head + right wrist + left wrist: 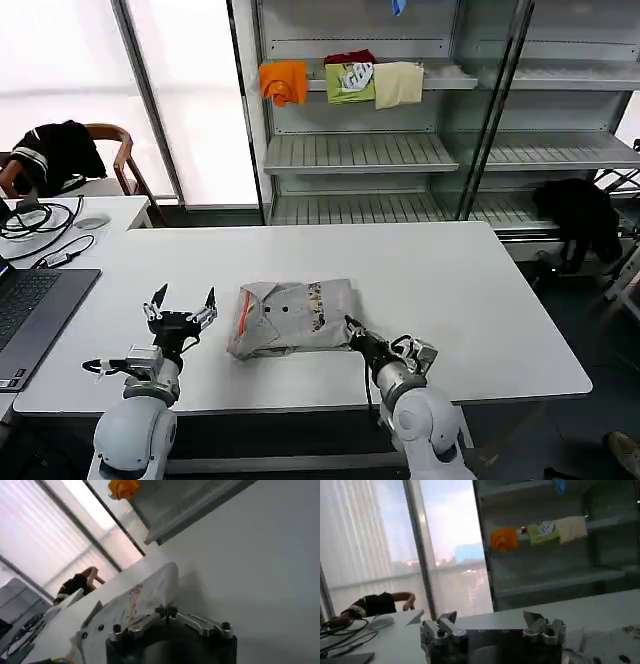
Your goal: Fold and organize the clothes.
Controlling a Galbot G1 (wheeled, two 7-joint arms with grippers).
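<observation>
Shirt [292, 318] lies folded near the front middle of the white bench [470, 300], long axis running side to side, orange-lined collar toward the left. Left end effector [181, 305] hovers just beside that collar end, fingers spread and released, gripping nothing. Over on the right, the right end effector [352, 327] sits clenched at the shirt's near right corner, apparently pinching the fabric, so it's nearer.
</observation>
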